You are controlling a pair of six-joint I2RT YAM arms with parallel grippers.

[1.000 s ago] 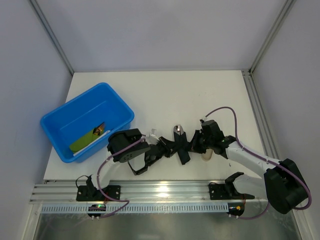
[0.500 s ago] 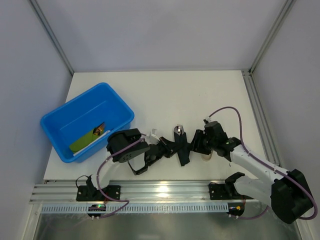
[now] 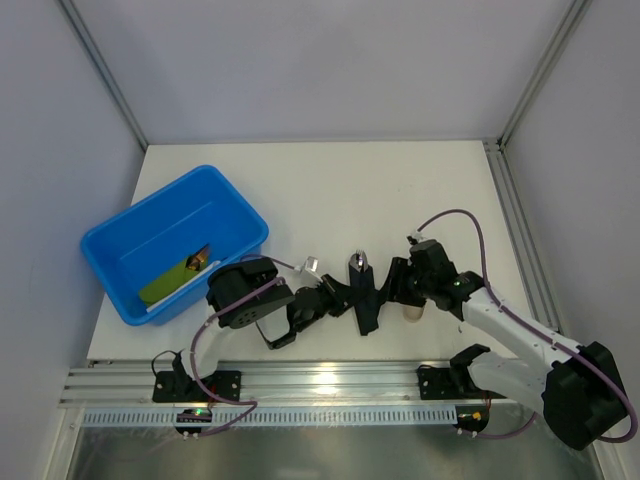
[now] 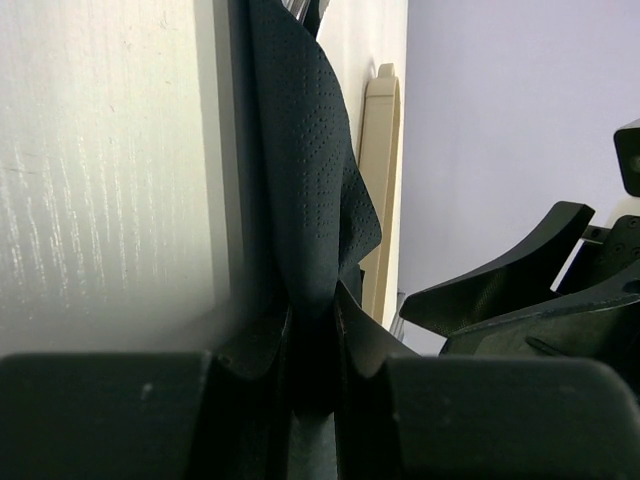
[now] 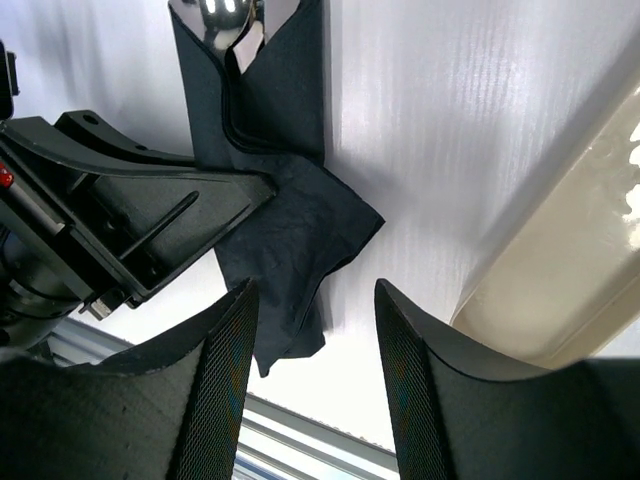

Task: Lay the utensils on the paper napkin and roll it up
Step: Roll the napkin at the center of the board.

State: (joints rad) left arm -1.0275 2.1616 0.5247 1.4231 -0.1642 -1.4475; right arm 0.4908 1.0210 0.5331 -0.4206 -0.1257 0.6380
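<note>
The paper napkin (image 3: 366, 312) is a loosely rolled black bundle at the table's front middle. The shiny utensils (image 3: 357, 263) poke out of its far end. My left gripper (image 3: 338, 299) comes in from the left and is shut on the napkin (image 4: 305, 190), which is pinched between its fingers. My right gripper (image 3: 394, 285) stands open just right of the bundle, holding nothing. In the right wrist view a loose napkin flap (image 5: 305, 235) lies ahead of the open gripper (image 5: 315, 375), with a spoon bowl (image 5: 222, 12) at the top and the left gripper (image 5: 130, 215) alongside.
A shallow beige dish (image 3: 410, 313) lies under the right wrist, close to the napkin (image 5: 560, 260). A blue tub (image 3: 118, 227) with a green and yellow packet (image 3: 180, 278) stands at the left. The front rail (image 3: 320, 380) runs along the near edge.
My right gripper has opened and let go of the napkin, easing slightly back to the right. The left gripper keeps its hold and has stayed in place.
</note>
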